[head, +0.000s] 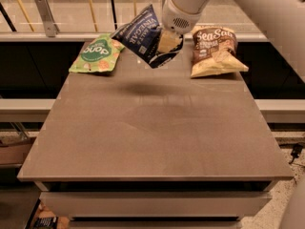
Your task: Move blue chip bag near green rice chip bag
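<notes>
The gripper (169,41) pinches a crinkly navy-blue chip bag (139,32), lifted and tilted above the brown table (157,132), beside a light green rice chip pouch (95,54).

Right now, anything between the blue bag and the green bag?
Nothing visible. The gripper holds the blue bag up off the table, close beside the green bag. The Sea Salt bag lies on the opposite side, out of the path.
</notes>
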`<action>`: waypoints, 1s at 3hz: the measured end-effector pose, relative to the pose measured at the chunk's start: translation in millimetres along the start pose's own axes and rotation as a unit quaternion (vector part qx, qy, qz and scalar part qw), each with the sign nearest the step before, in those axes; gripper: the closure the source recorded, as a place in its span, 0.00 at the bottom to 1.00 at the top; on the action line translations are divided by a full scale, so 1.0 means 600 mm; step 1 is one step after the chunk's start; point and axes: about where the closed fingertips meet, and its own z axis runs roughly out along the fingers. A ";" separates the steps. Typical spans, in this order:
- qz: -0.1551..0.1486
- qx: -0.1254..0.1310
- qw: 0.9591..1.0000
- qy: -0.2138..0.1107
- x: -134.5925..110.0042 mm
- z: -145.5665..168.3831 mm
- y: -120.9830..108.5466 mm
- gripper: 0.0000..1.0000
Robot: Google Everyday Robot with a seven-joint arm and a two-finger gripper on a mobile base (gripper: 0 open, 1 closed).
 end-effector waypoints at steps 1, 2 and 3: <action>-0.005 0.015 1.000 -0.006 -0.022 0.037 -0.031 1.00; -0.004 0.018 1.000 -0.005 -0.038 0.083 -0.046 1.00; -0.009 0.012 1.000 0.002 -0.060 0.137 -0.046 1.00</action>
